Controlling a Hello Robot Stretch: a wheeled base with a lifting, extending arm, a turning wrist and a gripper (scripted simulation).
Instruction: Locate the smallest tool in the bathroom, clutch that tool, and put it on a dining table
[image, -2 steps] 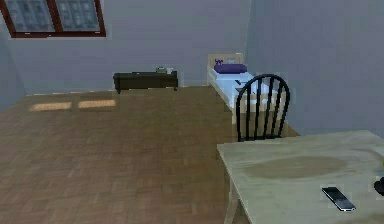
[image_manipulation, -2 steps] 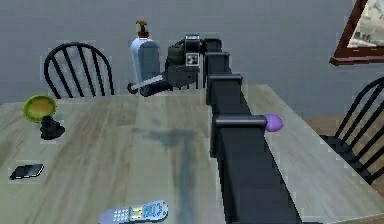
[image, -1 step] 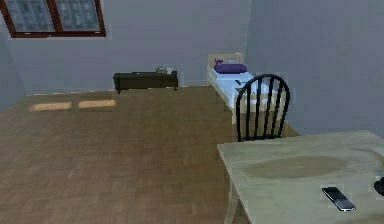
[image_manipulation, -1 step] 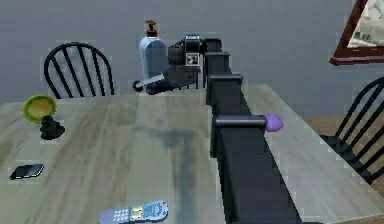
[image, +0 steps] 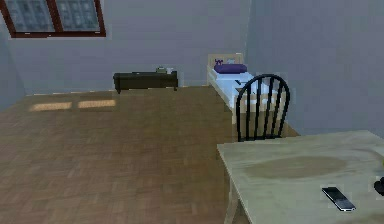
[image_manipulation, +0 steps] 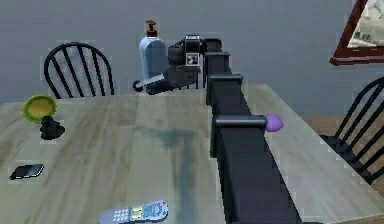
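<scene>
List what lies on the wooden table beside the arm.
On the table: a green-topped thing on a dark base, a dark phone, a remote and a purple thing, partly behind the arm. The arm covers a strip of tabletop. Whether the blue bottle rests on it is unclear.

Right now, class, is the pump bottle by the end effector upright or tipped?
Upright: the pump bottle shows a vertical pale blue body with its pump head straight above.

Arm: dark square bar in stepped, telescoping segments. White, black-marked squares sit at its end. Gripper: dark body, thin fingers.
</scene>
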